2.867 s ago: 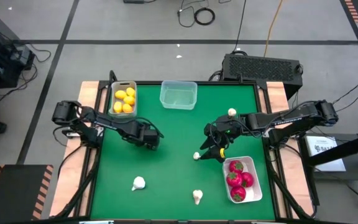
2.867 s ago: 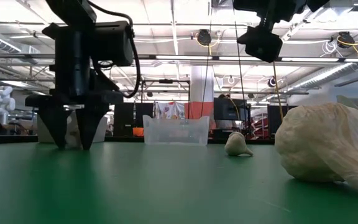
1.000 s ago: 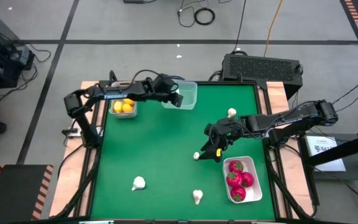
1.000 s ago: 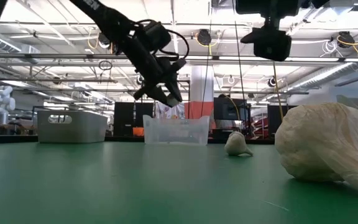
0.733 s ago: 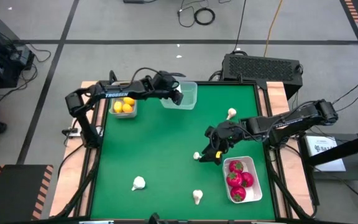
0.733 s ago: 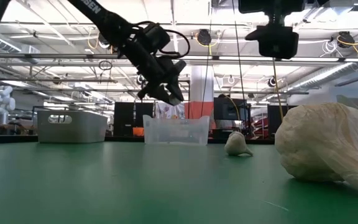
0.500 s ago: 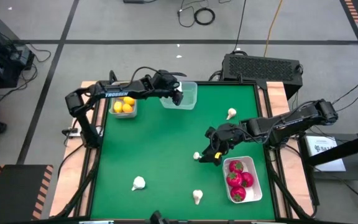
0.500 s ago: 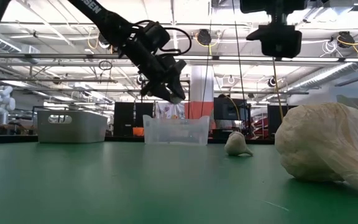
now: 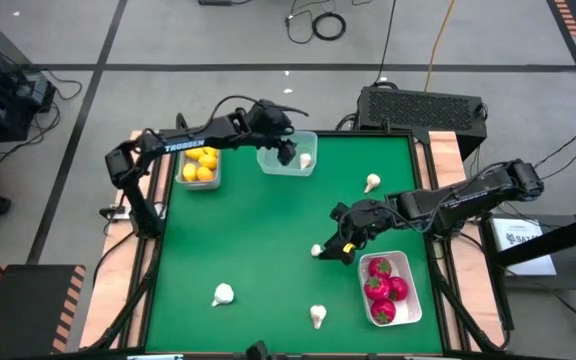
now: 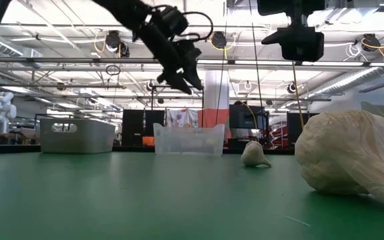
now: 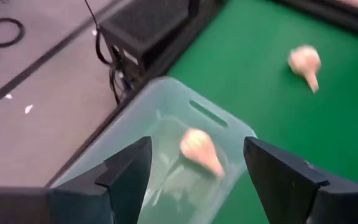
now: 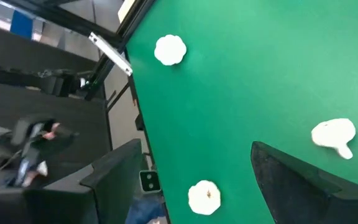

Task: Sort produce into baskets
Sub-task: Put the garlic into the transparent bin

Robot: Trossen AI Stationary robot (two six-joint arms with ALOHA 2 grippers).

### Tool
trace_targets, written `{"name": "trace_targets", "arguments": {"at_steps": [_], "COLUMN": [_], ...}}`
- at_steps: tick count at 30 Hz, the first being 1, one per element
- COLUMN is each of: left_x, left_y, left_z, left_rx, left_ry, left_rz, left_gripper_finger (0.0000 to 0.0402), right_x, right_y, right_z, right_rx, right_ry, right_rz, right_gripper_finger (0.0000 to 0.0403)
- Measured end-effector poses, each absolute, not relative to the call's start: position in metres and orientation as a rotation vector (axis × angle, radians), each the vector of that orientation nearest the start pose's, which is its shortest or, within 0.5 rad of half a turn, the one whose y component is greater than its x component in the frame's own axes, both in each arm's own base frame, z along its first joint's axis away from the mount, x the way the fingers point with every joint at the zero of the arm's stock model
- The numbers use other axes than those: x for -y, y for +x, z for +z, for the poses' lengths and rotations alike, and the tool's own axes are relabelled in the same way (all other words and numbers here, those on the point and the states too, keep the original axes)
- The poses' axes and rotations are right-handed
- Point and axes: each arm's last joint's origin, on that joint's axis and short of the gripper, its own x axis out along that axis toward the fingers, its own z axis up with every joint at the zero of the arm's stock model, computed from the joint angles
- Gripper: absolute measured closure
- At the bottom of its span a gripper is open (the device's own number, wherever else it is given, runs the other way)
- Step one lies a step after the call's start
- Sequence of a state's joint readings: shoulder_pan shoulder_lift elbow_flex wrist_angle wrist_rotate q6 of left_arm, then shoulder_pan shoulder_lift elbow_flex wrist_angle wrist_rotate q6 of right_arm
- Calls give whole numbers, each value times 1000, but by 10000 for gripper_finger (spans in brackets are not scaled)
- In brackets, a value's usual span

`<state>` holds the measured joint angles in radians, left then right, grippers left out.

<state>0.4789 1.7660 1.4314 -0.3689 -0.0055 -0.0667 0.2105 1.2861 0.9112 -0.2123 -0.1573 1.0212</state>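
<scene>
The left gripper (image 9: 290, 152) hangs with fingers spread and empty over the clear tub (image 9: 272, 163) at 12 o'clock; a garlic bulb (image 9: 306, 159) lies inside. The right gripper (image 9: 335, 249), also spread, hovers by another bulb (image 9: 316, 250) and may knock it away.

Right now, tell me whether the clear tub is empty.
Not empty: one garlic bulb lies inside the clear tub, below the open left gripper.

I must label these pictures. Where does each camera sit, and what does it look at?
High: overhead, looking down at the table and both arms.
Low: at tabletop height, facing the room; the left gripper hangs above.
Left wrist: over the clear tub, own open fingers below.
Right wrist: over three garlic bulbs.
Shared: high and left wrist show the bulb in the tub.
</scene>
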Motion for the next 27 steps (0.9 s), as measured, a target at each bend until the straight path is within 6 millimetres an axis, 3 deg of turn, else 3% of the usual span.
{"name": "trace_targets", "arguments": {"at_steps": [6,14,20,27], "left_x": [-156,-97,-27,62], "left_y": [349,344,340,329], "left_z": [297,294,290,289], "left_rx": [-896,-1181,-1371,-1472], "left_ry": [-225,-274,-325,-408], "left_rz": [412,244,113,152], "left_gripper_finger": [140,139,139,139], "right_x": [-69,-70,-70,-73], "right_y": [267,267,267,264], "right_z": [270,269,269,267], "right_rx": [-712,-698,-697,-741], "right_ry": [932,817,708,594], "right_rz": [23,52,109,229], "right_gripper_finger": [110,110,110,110]}}
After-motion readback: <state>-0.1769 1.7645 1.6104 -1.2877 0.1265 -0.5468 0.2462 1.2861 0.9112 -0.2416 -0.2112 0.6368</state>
